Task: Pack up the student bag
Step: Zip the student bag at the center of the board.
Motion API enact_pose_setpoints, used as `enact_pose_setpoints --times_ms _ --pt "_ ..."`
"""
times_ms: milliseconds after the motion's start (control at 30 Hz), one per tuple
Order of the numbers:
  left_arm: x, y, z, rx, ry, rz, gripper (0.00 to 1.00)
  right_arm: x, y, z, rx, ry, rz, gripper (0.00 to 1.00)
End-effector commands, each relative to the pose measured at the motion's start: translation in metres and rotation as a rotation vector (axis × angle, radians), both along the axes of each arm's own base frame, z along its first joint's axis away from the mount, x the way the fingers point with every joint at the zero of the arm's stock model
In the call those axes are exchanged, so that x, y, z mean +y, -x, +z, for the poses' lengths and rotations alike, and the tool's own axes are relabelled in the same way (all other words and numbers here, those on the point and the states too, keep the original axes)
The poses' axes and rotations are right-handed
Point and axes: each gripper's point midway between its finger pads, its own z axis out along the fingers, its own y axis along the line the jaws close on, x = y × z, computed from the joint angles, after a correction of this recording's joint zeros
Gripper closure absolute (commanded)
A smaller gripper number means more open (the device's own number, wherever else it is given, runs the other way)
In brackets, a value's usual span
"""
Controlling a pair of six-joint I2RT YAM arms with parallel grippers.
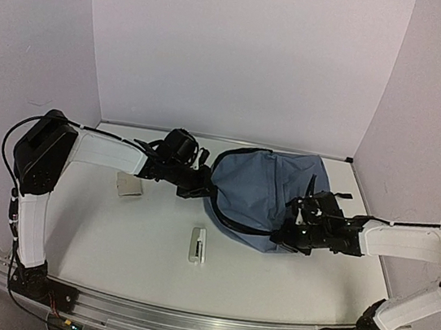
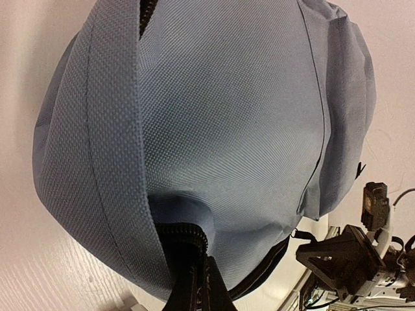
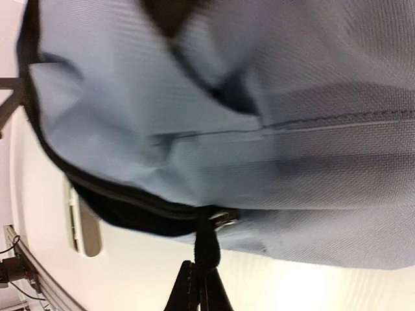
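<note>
2 grippers are clamped on the student bag (image 1: 262, 191), which lies slumped on the table (image 1: 135, 243) between them. The left gripper (image 1: 201, 187) has its fingers shut on the black zipper edge (image 2: 187, 236) at the bag's left end. The right gripper (image 1: 285, 240) is pinched on the black pull tab (image 3: 206, 249) at the bag's near right corner.

Risks: the tab looks like thin webbing, so a sideways tug could slip it from the pinch. The shell is soft and unanchored, so uneven pulls from its 2 ends may drag or bunch it, and a fold could snag the zipper.

Materials: slate-blue coarse-weave fabric, domed and slack, with black zipper tape and a small metal ring at the tab. 1 pale flat box (image 1: 129, 186) sits left of the bag and 1 white oblong piece (image 1: 198, 246) lies nearer than it. Both are outside the bag.
</note>
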Motion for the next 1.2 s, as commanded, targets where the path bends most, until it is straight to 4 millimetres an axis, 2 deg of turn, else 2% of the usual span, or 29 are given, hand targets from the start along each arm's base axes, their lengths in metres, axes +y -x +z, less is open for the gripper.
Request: enact_pose_setpoints --times_ms 0,100,267,367,633,800,833,867,933,1067,1100,1167 --pt "0.003 -0.010 0.026 -0.059 0.021 0.021 1.00 0.024 0.007 0.033 -0.044 -0.065 0.050 1.00" --pt "0.003 -0.010 0.025 -0.059 0.021 0.021 1.00 0.037 0.005 0.040 -0.065 -0.062 0.073 1.00" --pt "0.001 -0.009 0.026 -0.056 0.034 0.012 1.00 0.070 0.003 0.035 -0.073 -0.028 0.144 1.00" --pt "0.000 -0.009 0.025 -0.050 0.036 0.008 1.00 0.098 0.004 0.034 -0.081 -0.021 0.203 1.00" --pt "0.002 -0.008 0.023 -0.050 0.032 0.014 1.00 0.177 0.006 0.055 -0.129 -0.097 0.325 1.00" --pt "0.009 -0.007 0.024 -0.065 -0.001 0.024 0.99 0.199 0.002 0.059 -0.135 -0.117 0.322 1.00" --pt "0.012 -0.008 0.026 -0.076 -0.018 0.031 0.96 0.200 0.001 0.060 -0.136 -0.118 0.315 1.00" --pt "0.016 -0.009 0.029 -0.093 -0.034 0.040 0.92 0.200 0.000 0.062 -0.140 -0.121 0.313 0.96" --pt "0.025 -0.011 0.039 -0.137 -0.063 0.058 0.76 0.199 0.001 0.071 -0.156 -0.131 0.318 0.76" --pt "0.046 -0.008 0.069 -0.240 -0.099 0.093 0.37 0.190 0.009 0.111 -0.228 -0.176 0.344 0.56" --pt "0.052 -0.007 0.073 -0.260 -0.109 0.102 0.31 0.185 0.011 0.120 -0.246 -0.183 0.344 0.53" --pt "0.062 0.000 0.080 -0.290 -0.116 0.106 0.25 0.171 0.013 0.137 -0.281 -0.182 0.326 0.46"
